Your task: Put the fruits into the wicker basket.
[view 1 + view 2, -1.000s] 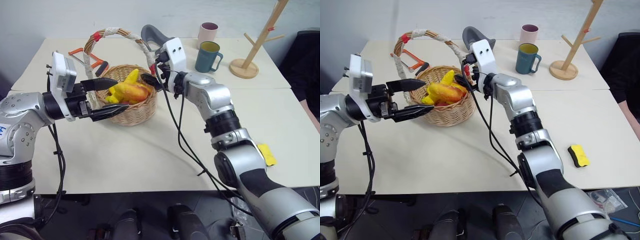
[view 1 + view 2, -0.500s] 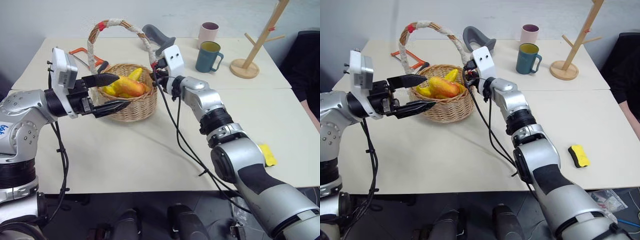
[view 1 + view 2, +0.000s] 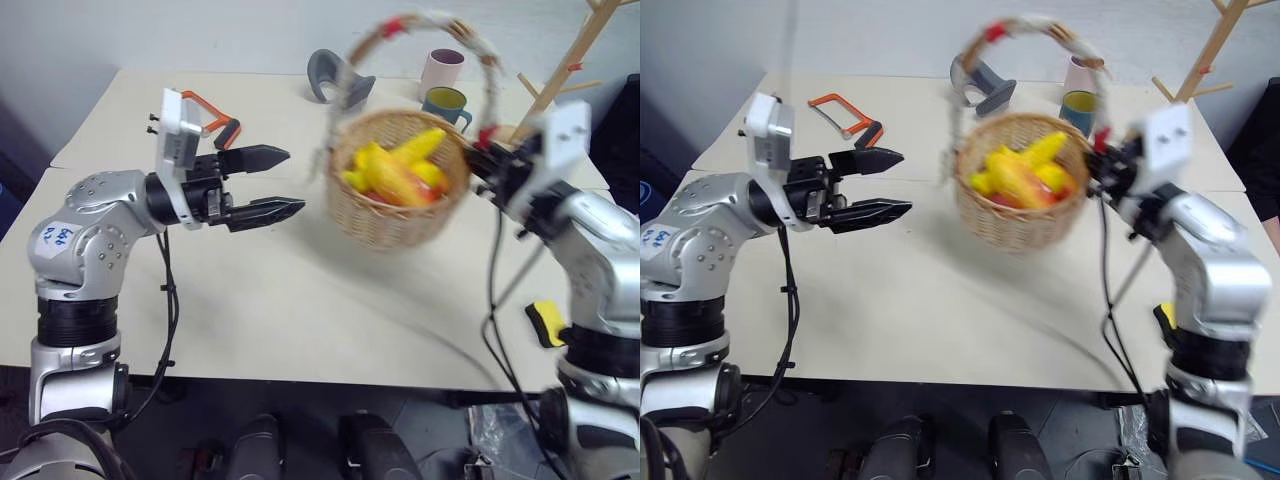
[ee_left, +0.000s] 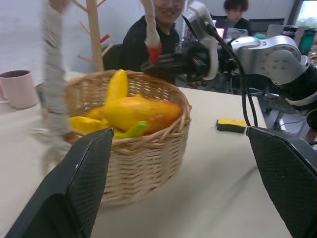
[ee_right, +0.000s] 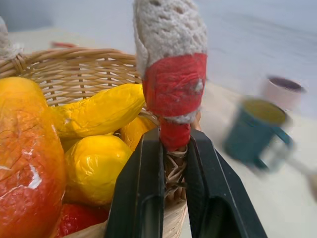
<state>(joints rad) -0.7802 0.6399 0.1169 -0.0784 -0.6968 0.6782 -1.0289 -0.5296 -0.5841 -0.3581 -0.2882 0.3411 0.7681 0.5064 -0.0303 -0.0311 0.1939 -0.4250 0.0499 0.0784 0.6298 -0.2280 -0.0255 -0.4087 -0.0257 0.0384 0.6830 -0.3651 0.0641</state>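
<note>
Red tape is basically all your right gripper [image 5: 171,198] has hold of: both black fingers [image 5: 141,196] are clenched on the taped foot of the handle [image 5: 171,84], right where it meets the rim of the wicker basket [image 3: 395,215]. That's a skinny, off-centre pinch with the loaded basket hanging off one side, so if you swing it hard I'd bet the tape slides through the pads or the whole thing pivots and tips.

Fruits are all inside from what I can see: mango [image 4: 136,113] on top, banana [image 3: 418,148] poking up toward 1 o'clock, starfruits [image 5: 101,114] tucked under, something red at the bottom. Task looks pretty much done, so the main risk now is undoing it by spilling.

Your left gripper [image 3: 285,182] is spread wide and empty, sitting well off at 9 o'clock from the basket, pointing at it. Careful it doesn't bump the wicker.

Out at 12 to 1 o'clock you've got the teal mug [image 3: 447,103] and pink mug [image 3: 442,68] right behind the basket, wooden rack [image 3: 560,70] past that. Basket or handle arch could easily clip those.
</note>
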